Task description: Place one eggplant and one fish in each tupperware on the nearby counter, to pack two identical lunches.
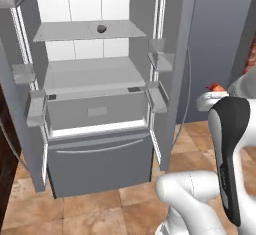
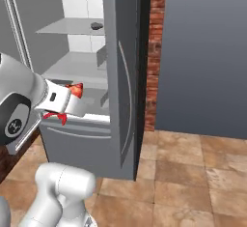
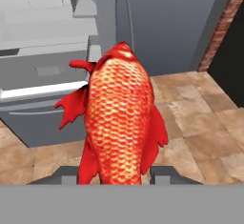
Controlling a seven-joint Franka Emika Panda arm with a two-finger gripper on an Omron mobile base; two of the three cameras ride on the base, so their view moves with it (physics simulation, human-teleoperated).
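Note:
A bright red-orange fish (image 3: pixel 121 118) with scaled flanks and red fins stands between my two dark fingertips. My gripper (image 3: pixel 114 175) is shut on it. From the base, the fish (image 1: pixel 216 87) peeks above the white hand at the right, in front of the open fridge. In the right base view my gripper (image 2: pixel 77 100) carries the fish (image 2: pixel 76 90) beside the fridge door. A small dark rounded lump, seemingly an eggplant (image 1: pixel 102 28), lies on the upper fridge shelf (image 1: pixel 60 31). It shows again as the eggplant (image 2: pixel 97 26). The tupperware and the counter are out of view.
The grey fridge stands open, with a lower shelf (image 1: pixel 90 74) and a shut freezer drawer (image 1: pixel 100 159) below. Its right door (image 2: pixel 123 76) swings out close to my hand. A brick wall strip (image 2: pixel 154 52) and a brown tiled floor (image 2: pixel 193 173) lie to the right.

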